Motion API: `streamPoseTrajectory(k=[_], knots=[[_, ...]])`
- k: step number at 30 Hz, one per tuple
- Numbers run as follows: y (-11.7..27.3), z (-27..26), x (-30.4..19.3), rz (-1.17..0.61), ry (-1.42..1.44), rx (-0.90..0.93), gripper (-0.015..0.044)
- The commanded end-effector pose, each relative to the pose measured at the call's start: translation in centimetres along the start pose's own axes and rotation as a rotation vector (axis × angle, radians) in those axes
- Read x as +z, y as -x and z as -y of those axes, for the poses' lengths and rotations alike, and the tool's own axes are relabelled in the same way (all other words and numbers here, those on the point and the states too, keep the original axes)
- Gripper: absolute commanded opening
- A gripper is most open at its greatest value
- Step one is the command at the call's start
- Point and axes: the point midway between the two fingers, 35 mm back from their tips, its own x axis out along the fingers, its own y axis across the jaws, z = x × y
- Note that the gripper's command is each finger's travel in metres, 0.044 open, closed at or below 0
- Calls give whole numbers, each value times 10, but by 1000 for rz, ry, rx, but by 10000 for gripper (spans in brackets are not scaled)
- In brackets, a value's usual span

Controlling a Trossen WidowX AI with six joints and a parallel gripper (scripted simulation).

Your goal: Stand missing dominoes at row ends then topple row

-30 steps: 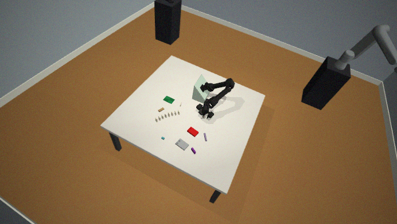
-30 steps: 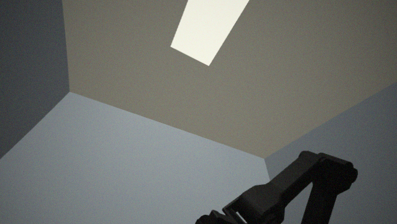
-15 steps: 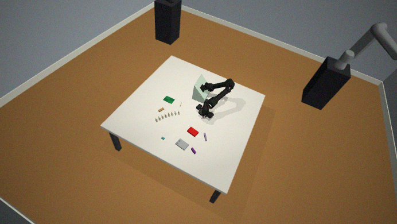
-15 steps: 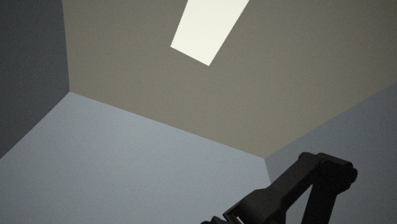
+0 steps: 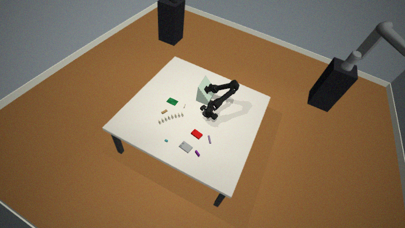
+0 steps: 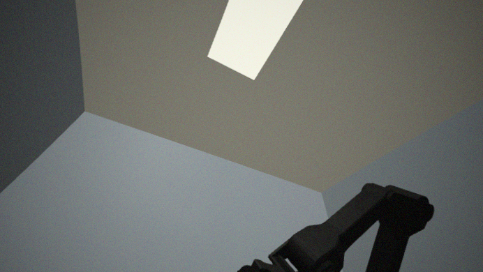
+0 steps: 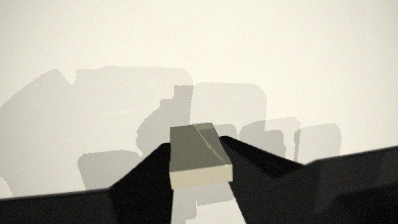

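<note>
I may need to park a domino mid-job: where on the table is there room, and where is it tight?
Room: between the domino row and the blue piece; also the table's left corner, beyond the row. Crowded: around the red block, grey plate and purple pieces.

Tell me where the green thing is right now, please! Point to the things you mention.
In the top view, the green rectangle (image 5: pixel 172 101) lies on the white table (image 5: pixel 140 117), left of the pale green wedge (image 5: pixel 202 97) and just above the small tan block (image 5: pixel 164 111).
</note>
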Motion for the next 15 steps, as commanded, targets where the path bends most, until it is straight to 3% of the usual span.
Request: streamPoseTrajectory(k=[1, 7, 15], knots=[[42, -1, 12, 29, 11, -5, 107], [121, -1, 3, 23, 14, 7, 107], [129, -2, 0, 22, 14, 11, 107]])
